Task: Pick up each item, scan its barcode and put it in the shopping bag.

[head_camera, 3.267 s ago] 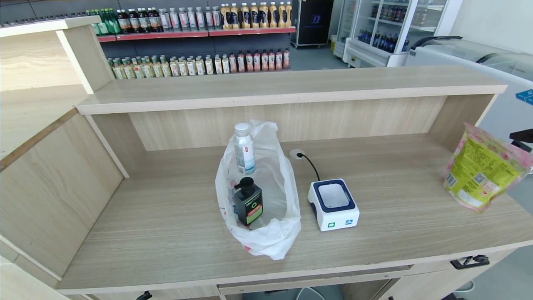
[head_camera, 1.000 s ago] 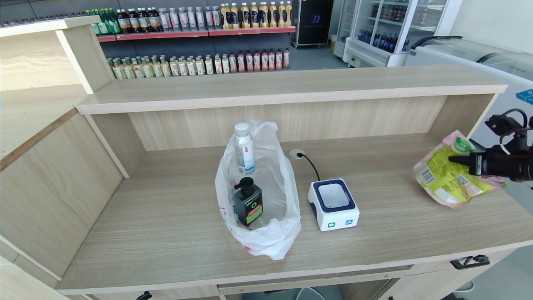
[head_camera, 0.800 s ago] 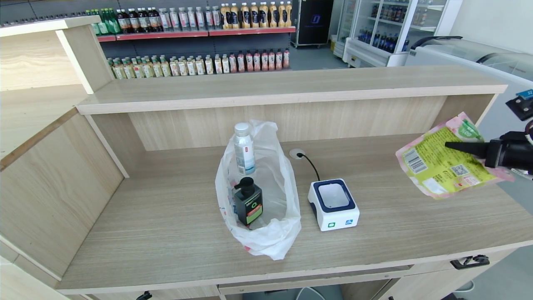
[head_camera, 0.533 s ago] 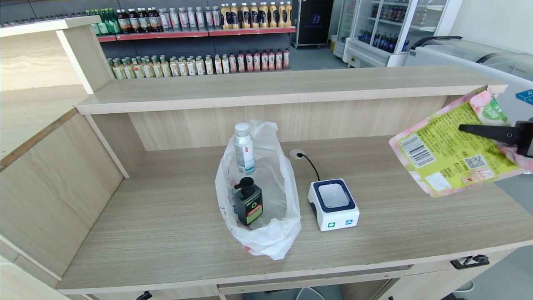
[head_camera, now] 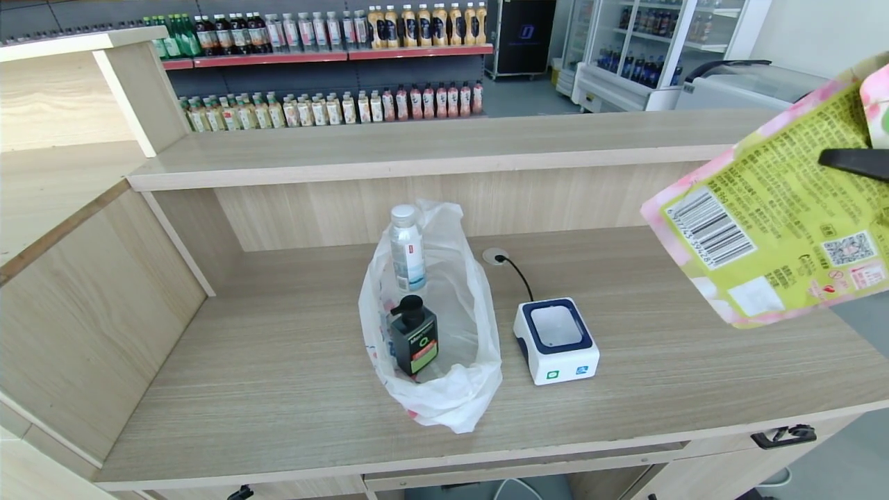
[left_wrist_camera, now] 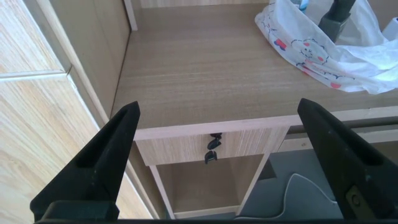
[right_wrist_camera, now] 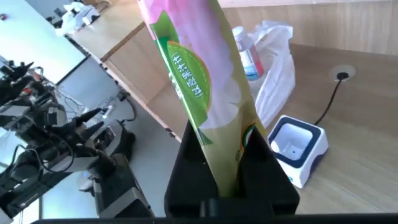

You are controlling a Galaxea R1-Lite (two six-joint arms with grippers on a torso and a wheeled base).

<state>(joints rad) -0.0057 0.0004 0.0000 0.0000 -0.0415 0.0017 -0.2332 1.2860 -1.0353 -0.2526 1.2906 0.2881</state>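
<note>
A green and pink snack pouch [head_camera: 778,222] hangs high above the counter's right end, its barcode [head_camera: 710,228] facing the head camera. My right gripper [head_camera: 826,160] is shut on the pouch [right_wrist_camera: 211,93]; its two black fingers [right_wrist_camera: 186,158] clamp the pouch's top end. The white and blue scanner [head_camera: 555,340] sits on the counter, left of and below the pouch. A white shopping bag [head_camera: 455,399] lies open beside it, holding a clear bottle [head_camera: 408,246] and a black pump bottle [head_camera: 414,337]. My left gripper [left_wrist_camera: 217,162] is open, low in front of the counter's left front edge.
The scanner's black cable [head_camera: 517,274] runs to a hole in the wooden counter [head_camera: 660,361]. A raised ledge [head_camera: 444,149] closes the back and a side panel [head_camera: 90,292] the left. Drink shelves [head_camera: 326,55] stand behind. A drawer handle [head_camera: 783,436] is at the front right.
My right gripper has lifted the pouch from the counter's right end, upward and closer to the head camera, tilting it so the barcode faces up. Bag and scanner stayed put.
</note>
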